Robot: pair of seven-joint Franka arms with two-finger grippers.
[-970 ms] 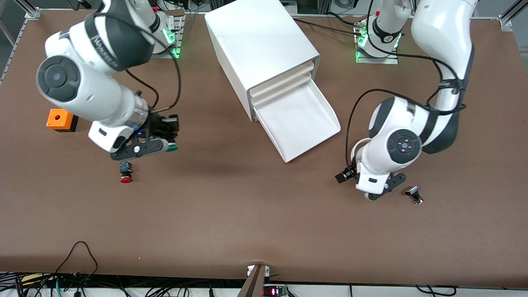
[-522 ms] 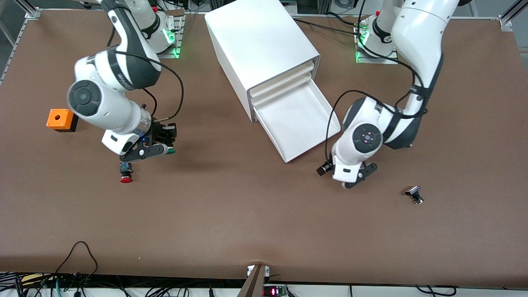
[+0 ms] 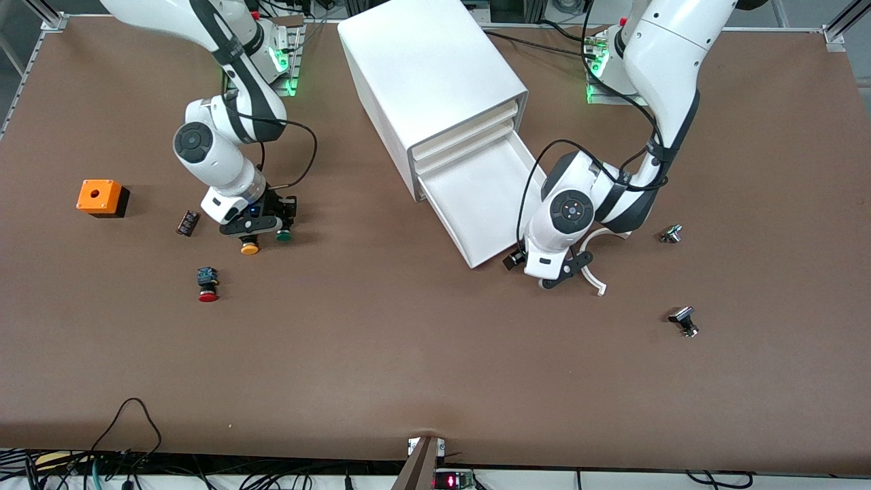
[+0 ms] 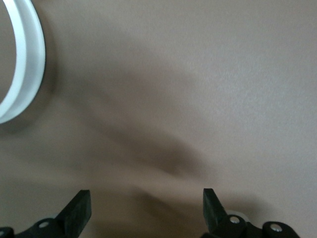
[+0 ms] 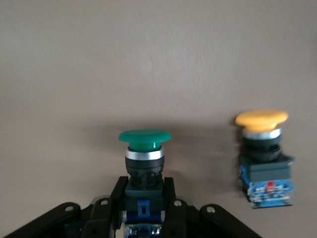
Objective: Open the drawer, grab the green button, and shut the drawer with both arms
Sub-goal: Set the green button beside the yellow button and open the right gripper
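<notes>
The cabinet's [image 3: 429,75] bottommost drawer [image 3: 486,197] is pulled out and looks empty. My right gripper [image 3: 271,223] is low over the table toward the right arm's end, shut on the green-capped button [image 3: 284,236]. In the right wrist view the fingers [image 5: 116,198] clamp its black-and-blue body below the green cap [image 5: 144,138], with my right gripper [image 5: 144,201] closed around it. My left gripper [image 3: 563,272] is open and empty, just off the drawer's front corner. In the left wrist view my left gripper [image 4: 146,213] shows only bare table between its fingers.
An orange-capped button [image 3: 250,248] lies beside the green one, also in the right wrist view [image 5: 262,148]. A red-capped button [image 3: 207,292], a small black part [image 3: 187,222] and an orange box [image 3: 102,197] lie nearby. A white curved piece [image 3: 597,280] and small metal parts [image 3: 671,234] [image 3: 684,321] lie near my left gripper.
My left arm has swung in toward the drawer's front corner. My right arm has come down toward the table, still holding the green button, uncovering the orange-capped button and black part.
</notes>
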